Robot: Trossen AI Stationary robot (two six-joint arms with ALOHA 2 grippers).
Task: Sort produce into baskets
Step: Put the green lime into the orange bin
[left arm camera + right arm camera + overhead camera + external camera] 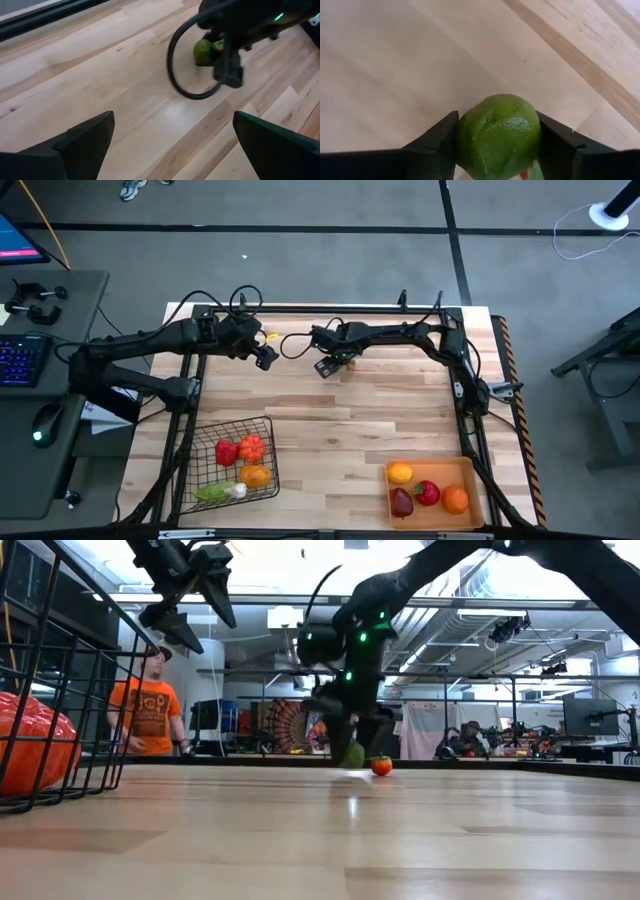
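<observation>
The black wire basket (pixel 232 463) and the orange tray (pixel 434 492) sit at the near edge of the table (pixel 350 420), each with toy food inside. At the far side, the right gripper (pixel 497 140) squeezes a green fruit (pixel 498 135) on the wood. The left gripper (pixel 262 356) hangs wide open beside it, holding nothing.

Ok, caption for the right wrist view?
Right claw closing around a green lime-like fruit on the wooden table.

Even, bright overhead light falls on the worktop (pixel 350 420), which throws only faint, soft shadows under the arms. In the low view, ceiling lights (pixel 285 615) glare white and turn the arms into dark silhouettes; the near wood is blurred. Both wrist views are soft, with a pale sheen on the planks and blurred foreground fingers (pixel 80 145).
</observation>
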